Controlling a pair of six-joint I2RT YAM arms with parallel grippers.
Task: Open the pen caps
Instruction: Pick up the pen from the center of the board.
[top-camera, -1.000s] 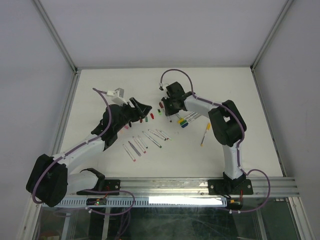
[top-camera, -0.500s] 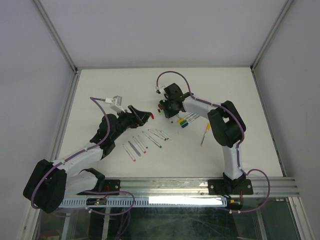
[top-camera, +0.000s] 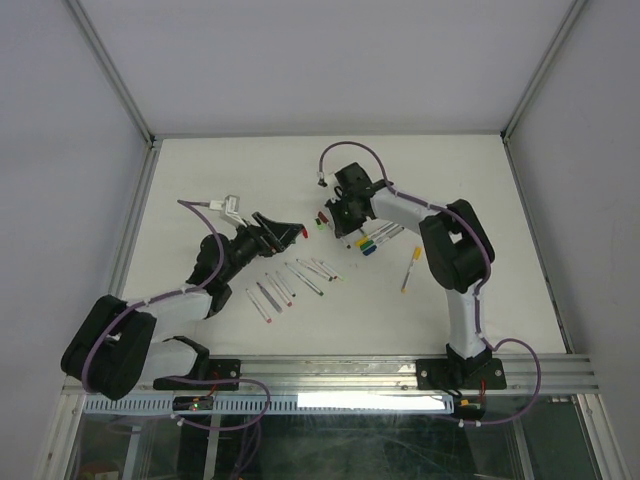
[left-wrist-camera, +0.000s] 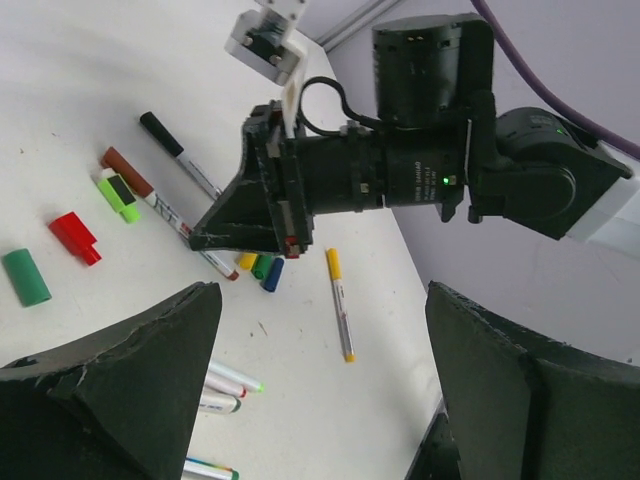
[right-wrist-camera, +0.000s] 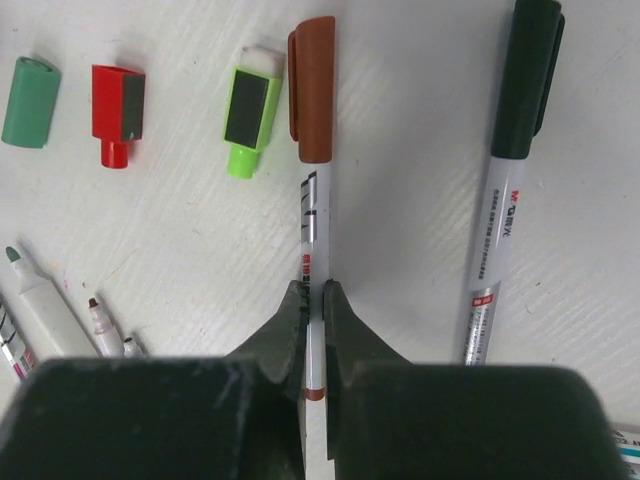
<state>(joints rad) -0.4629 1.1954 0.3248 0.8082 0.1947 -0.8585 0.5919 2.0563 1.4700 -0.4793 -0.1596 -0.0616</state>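
The white table (top-camera: 200, 180) carries a pen (right-wrist-camera: 312, 225) with its brown cap (right-wrist-camera: 311, 90) on, its barrel pinched between the fingers of the right gripper (right-wrist-camera: 314, 300). Just left of it lie a light green cap (right-wrist-camera: 247, 115), a red cap (right-wrist-camera: 117, 108) and a green cap (right-wrist-camera: 30, 88). A black-capped pen (right-wrist-camera: 505, 200) lies on the right. The left gripper (top-camera: 289, 229) hangs nearby, jaws wide apart and empty.

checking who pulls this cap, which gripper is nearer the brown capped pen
Right. The right gripper is closed on the barrel of the brown-capped pen. The left gripper is open and sits off to the pen's left in the top view, not touching it.
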